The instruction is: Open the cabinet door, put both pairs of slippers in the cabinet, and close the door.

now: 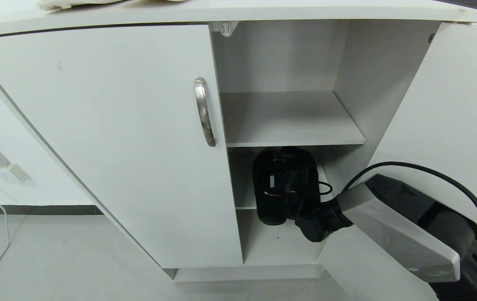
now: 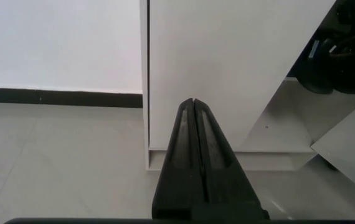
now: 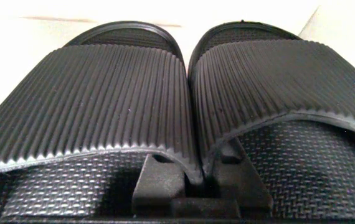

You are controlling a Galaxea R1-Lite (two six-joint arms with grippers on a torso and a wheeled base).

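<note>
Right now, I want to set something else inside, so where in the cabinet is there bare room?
The upper shelf is bare, from the edge of the closed door to the right wall. The cabinet floor is bare in front of the slippers. It is crowded lower down, where the right tool clamps the slippers.

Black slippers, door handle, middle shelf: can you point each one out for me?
black slippers [image 3: 121,106], right wrist view, on one slipper's ribbed strap
door handle [image 1: 205,112], head view, middle of the metal bar
shelf [image 1: 288,119], head view, bare top surface
</note>
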